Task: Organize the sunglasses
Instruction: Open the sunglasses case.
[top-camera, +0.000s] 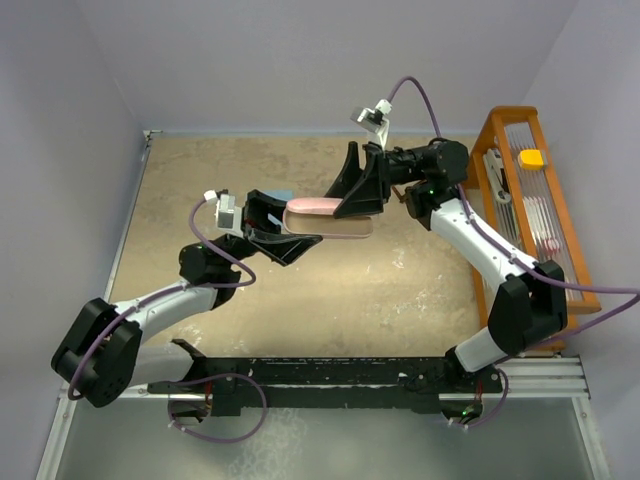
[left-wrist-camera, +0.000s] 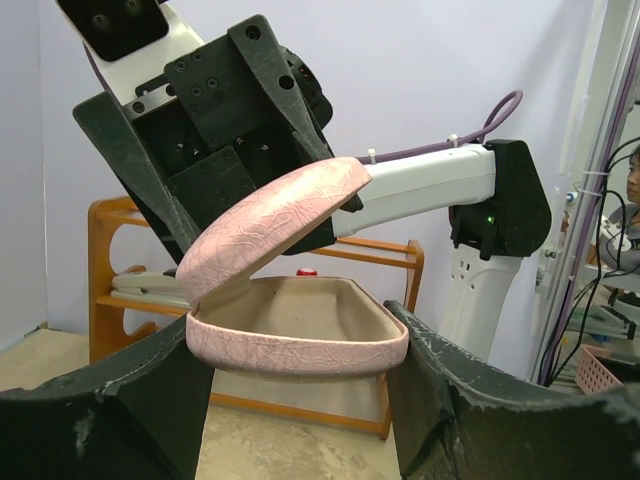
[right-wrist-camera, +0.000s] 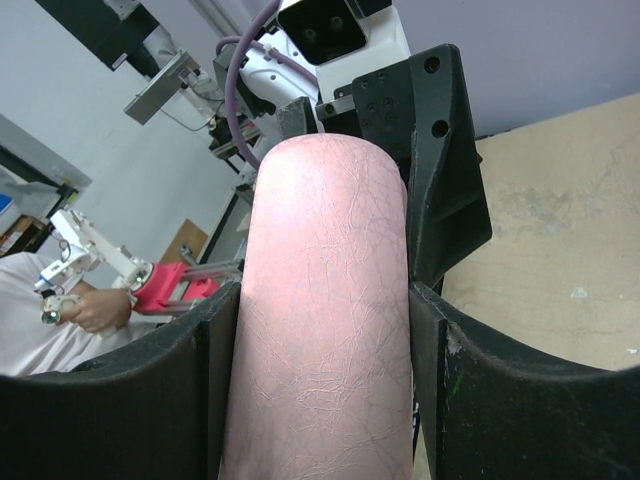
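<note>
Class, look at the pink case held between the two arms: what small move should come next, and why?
Probably the right jaws should swing the lid further up. The left jaws grip the base, the right jaws the lid; the case stands only partly open, its lining bare, and no sunglasses show.

Soft, even light from above fills every view, leaving only faint shadows on the desk (top-camera: 300, 300) below the left pincer (top-camera: 293, 232). The pink case (right-wrist-camera: 325, 200) inside the right pincer (right-wrist-camera: 320, 310) is sharp; the room beyond it is softer.
</note>
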